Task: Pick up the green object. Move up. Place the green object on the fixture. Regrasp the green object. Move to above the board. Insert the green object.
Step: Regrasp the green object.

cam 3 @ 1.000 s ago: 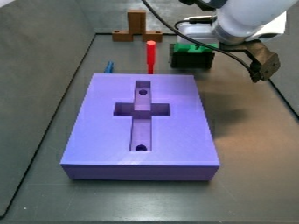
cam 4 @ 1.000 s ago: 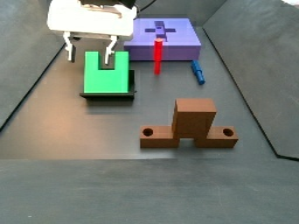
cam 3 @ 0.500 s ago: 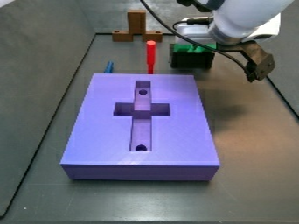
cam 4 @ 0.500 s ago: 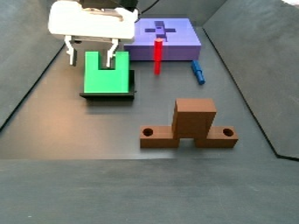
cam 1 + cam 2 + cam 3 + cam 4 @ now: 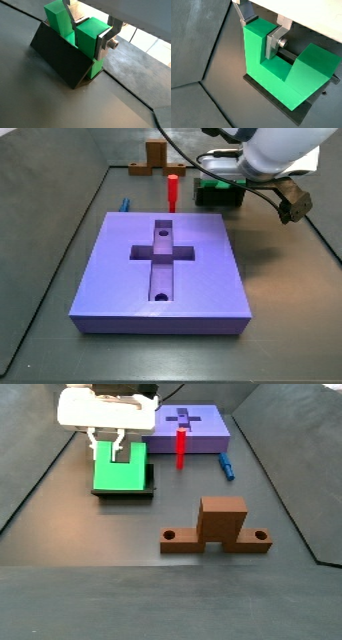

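Straddling one prong of the green object (image 5: 281,75) on the fixture (image 5: 57,57), gripper (image 5: 264,32) fingers look closed (rigid, smooth plastic, apparently light).

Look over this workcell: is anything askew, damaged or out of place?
Nothing stands out. The green object sits on the fixture with the gripper over it, jaws straddling one prong. The board lies flat, and the red peg stands upright.

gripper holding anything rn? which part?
The gripper straddles one upright arm of the bright green U-shaped piece resting on the dark fixture; whether the fingers actually clamp it cannot be told.
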